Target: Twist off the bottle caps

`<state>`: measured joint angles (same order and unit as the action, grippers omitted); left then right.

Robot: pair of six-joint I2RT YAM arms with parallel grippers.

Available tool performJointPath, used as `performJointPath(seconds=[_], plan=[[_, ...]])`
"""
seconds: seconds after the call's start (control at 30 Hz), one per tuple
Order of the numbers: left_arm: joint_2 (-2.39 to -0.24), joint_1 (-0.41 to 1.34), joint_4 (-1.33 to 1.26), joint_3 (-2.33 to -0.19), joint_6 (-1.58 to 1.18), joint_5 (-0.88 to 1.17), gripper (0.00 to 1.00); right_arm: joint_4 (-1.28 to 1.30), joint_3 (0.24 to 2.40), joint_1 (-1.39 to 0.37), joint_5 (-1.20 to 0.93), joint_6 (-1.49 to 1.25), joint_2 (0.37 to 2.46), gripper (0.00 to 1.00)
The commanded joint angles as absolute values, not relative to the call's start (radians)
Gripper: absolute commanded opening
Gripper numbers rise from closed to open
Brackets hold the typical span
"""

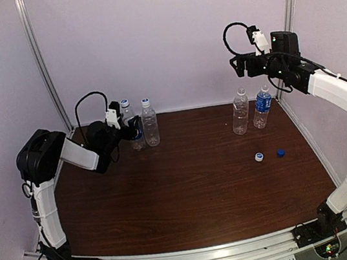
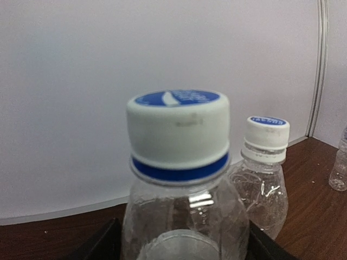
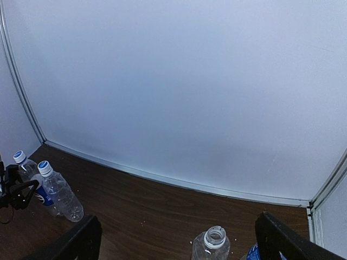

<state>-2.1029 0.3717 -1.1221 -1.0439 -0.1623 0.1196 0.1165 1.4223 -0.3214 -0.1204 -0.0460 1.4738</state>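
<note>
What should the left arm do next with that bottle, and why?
Probably finish squeezing the left tool onto the blue-labelled bottle. Its white cap is still screwed on. The fingers sit on either side of the bottle's body, but I cannot tell if they press it yet. It likely needs holding steady before anyone twists.

no wording is legible anywhere. the near white cap (image 2: 178, 130) carries a blue top with a white mark, the cap behind it (image 2: 267, 132) blurred letters; the blue label (image 1: 262, 103) is too small to read.
</note>
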Motion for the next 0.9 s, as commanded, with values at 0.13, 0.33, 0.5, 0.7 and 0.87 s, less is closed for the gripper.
performJointPath(seconds=[0.13,0.33,0.5,0.7,0.87], plan=[[-2.124,0.362,-1.168,-1.056,-0.168,0.128,0.62,0.13,1.409,-0.331,-0.088,-0.023,1.446,1.0],[-2.084,0.361,-1.183,-1.01,-0.147,0.108,0.55,0.137,1.412,-0.331,-0.09,-0.021,1.441,1.0],[-1.925,0.362,-1.101,-0.933,-0.065,0.061,0.52,0.146,1.418,-0.333,-0.132,-0.034,1.418,1.0],[-1.647,0.368,-0.988,-0.774,-0.048,0.152,0.49,0.016,1.383,-0.342,-0.539,-0.178,1.373,0.98],[-1.436,0.443,-0.732,-0.754,0.02,0.216,0.46,0.085,1.44,-0.51,-0.564,-0.111,1.389,0.94]])
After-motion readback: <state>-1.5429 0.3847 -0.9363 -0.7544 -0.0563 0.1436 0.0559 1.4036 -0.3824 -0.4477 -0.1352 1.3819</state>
